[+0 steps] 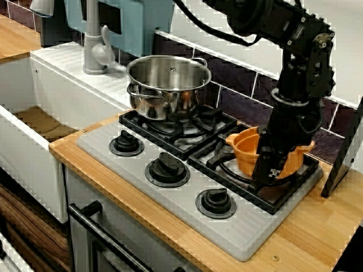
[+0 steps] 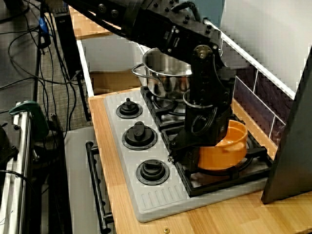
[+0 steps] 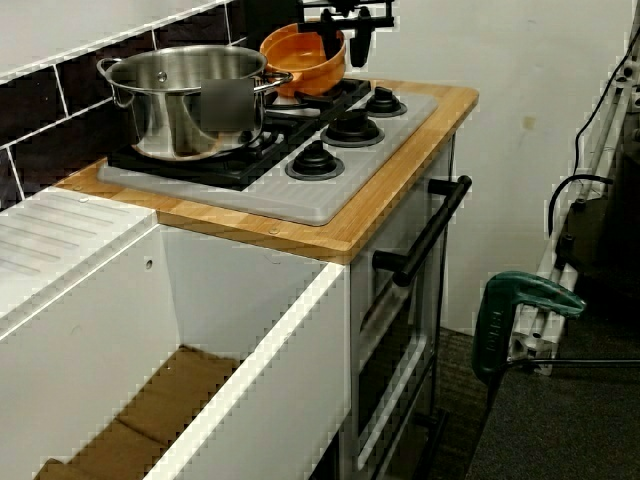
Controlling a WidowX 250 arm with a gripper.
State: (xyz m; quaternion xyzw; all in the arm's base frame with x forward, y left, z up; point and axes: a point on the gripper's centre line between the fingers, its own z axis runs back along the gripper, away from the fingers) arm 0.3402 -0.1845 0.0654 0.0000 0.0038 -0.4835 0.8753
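An orange pot (image 1: 247,154) (image 2: 229,146) (image 3: 295,55) rests on the right burner of the stove, tipped a little toward the steel pot. At its front rim, my gripper (image 1: 271,173) (image 2: 184,151) (image 3: 346,38) points down with one finger inside the rim and one outside, and looks shut on it. In the view from the front, the black arm hides much of the pot's right half. A steel pot (image 1: 168,85) (image 2: 165,73) (image 3: 185,95) stands on the left burner, close beside the orange one.
Three black knobs (image 1: 167,168) line the front of the grey stove plate (image 1: 238,235). A white sink (image 1: 28,141) and a grey tap (image 1: 93,51) lie to the left. A dark panel (image 1: 345,150) leans at the right. An oven door handle (image 3: 430,230) runs below the counter.
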